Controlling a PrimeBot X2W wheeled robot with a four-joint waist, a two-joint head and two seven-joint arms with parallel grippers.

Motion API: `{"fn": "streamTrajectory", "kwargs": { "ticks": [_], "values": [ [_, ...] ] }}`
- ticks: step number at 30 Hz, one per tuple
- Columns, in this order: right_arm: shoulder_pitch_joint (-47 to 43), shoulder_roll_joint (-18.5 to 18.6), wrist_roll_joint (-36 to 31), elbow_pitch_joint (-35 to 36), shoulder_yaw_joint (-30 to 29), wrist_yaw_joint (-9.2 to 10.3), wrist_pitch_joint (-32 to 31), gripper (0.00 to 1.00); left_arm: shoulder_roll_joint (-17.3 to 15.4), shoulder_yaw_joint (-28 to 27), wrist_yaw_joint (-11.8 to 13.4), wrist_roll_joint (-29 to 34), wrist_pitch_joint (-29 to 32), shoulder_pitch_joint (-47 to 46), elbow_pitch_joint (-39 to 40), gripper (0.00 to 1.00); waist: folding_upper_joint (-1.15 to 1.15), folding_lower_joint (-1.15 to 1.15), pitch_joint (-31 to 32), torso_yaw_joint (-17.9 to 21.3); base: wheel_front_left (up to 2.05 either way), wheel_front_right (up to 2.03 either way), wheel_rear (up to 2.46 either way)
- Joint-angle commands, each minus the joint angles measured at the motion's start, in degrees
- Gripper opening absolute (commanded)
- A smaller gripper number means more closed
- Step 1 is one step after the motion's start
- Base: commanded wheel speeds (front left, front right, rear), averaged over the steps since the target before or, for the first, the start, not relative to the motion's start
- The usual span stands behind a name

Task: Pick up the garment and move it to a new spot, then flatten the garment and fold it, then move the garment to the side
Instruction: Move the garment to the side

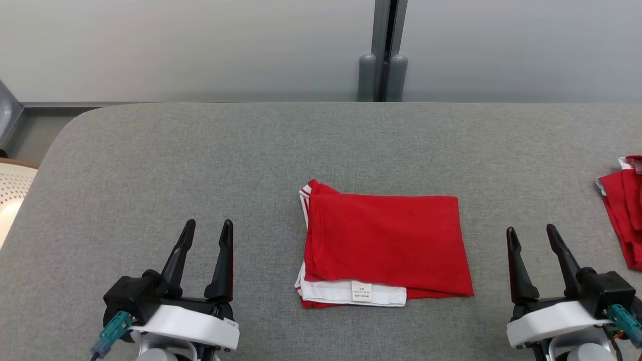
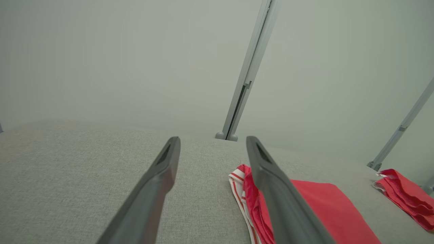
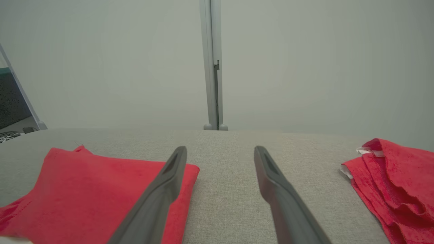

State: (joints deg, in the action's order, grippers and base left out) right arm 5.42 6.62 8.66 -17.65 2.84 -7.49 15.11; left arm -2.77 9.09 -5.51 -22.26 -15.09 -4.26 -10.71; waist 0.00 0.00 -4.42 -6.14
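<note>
Garment folded at bench centre; L pincer, R pincer wide open, empty. Likely step: move aside. Grip both side edges thru all layers, lift level.

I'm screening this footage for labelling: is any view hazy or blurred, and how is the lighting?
Head view: sharp, evenly lit, no glare; the folded garment throws a thin soft shadow on the table. Left wrist view: washed-out and hazy, the jaws of the left gripper soft near the lens. Right wrist view: same pale haze, the second red garment soft-edged.
</note>
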Motion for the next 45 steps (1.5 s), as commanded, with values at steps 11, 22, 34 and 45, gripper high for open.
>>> {"fn": "streamTrajectory", "kwargs": {
  "ticks": [11,22,34,45],
  "values": [
    [7.37,0.01,5.75,-11.84,3.54,0.00,0.05,1.00,-0.25,0.14,0.43,-1.26,-0.07,-3.02,-0.52,1.00,0.00,0.00,-5.13,-4.17,0.00,0.00,0.00],
    [13.16,-0.99,11.56,-26.04,6.80,-0.01,-1.05,1.00,-0.23,0.60,0.30,-1.41,-0.06,-4.74,-0.67,1.00,0.00,0.00,-7.47,-6.18,0.00,0.00,0.00],
    [17.66,4.82,3.30,-22.12,11.45,0.02,0.11,0.00,-0.23,0.50,0.18,0.12,-0.07,-4.60,-0.24,1.00,0.00,0.00,-6.65,-1.96,0.00,0.00,0.00],
    [20.51,18.90,-5.98,-7.28,15.79,0.05,0.14,0.00,-0.22,3.36,-0.71,3.91,-0.07,-7.83,1.98,1.00,0.00,0.00,-9.33,6.04,0.00,0.00,0.00]
  ]
}}
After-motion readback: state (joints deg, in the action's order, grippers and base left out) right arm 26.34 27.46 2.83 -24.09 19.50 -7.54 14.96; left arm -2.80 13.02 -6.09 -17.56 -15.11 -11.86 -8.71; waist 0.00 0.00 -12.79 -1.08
